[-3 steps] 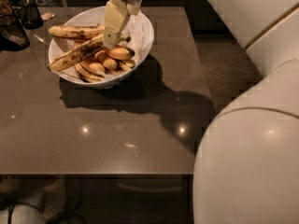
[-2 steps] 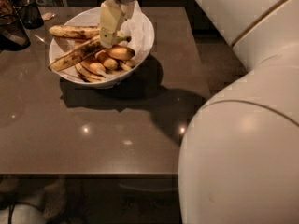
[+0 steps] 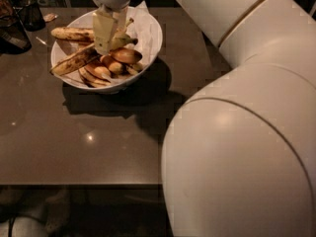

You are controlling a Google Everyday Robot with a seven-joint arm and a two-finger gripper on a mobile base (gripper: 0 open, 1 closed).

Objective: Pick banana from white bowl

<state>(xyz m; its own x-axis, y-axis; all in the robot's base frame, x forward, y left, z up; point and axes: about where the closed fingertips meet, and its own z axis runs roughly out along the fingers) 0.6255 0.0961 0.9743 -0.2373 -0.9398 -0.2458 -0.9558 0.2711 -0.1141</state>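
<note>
The white bowl (image 3: pixel 150 43) stands at the back left of the brown table, lined with white paper. The banana (image 3: pixel 74 61), long and heavily brown-blotched, lies across the bowl from the lower-left rim toward the centre, where its greenish stem end shows. My gripper (image 3: pixel 105 44) hangs down from the wrist into the middle of the bowl, right over the banana's upper part, and hides that part. A shorter spotted banana (image 3: pixel 72 33) lies behind it. Several small plump orange-yellow bananas (image 3: pixel 117 59) lie at the front of the bowl.
My white arm (image 3: pixel 247 107) fills the right half of the view and hides that side of the table. Dark objects (image 3: pixel 14 31) and a dark cup (image 3: pixel 32 15) stand at the far left back. The table's front edge (image 3: pixel 79 184) runs along the bottom.
My gripper has moved left and lower, further over the middle of the bowl and the long banana. My arm's bulk has swung left and covers more of the table.
</note>
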